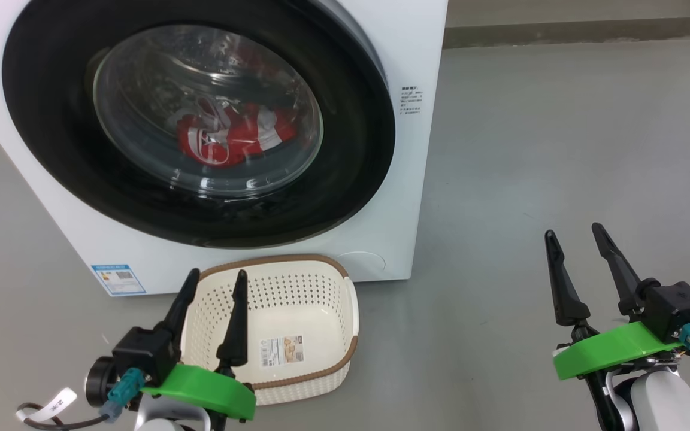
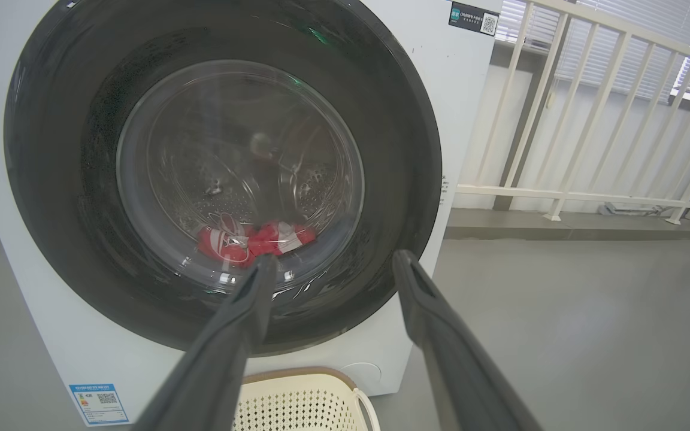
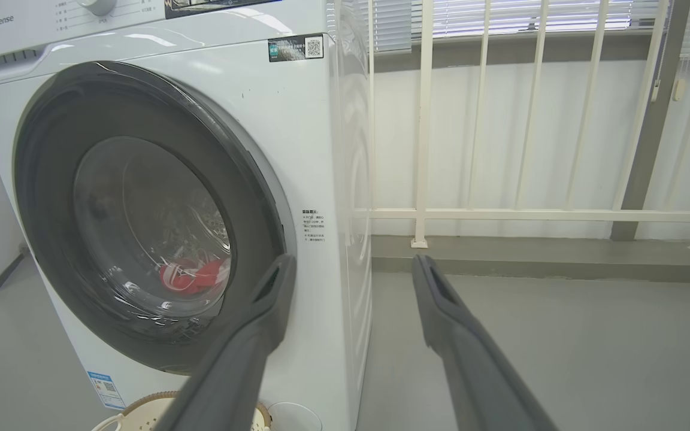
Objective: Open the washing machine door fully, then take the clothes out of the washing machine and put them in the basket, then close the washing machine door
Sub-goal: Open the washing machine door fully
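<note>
The white washing machine stands ahead with its round black washing machine door shut against the front. Red and white clothes lie in the drum behind the glass. The cream basket sits on the floor just below the door. My left gripper hovers open over the basket's near left side. Off to the right of the machine my right gripper hangs open above bare floor. Neither holds anything.
Grey floor stretches right of the machine. A white railing on a low dark kerb runs behind and to the right. A blue label sticker marks the machine's lower left corner.
</note>
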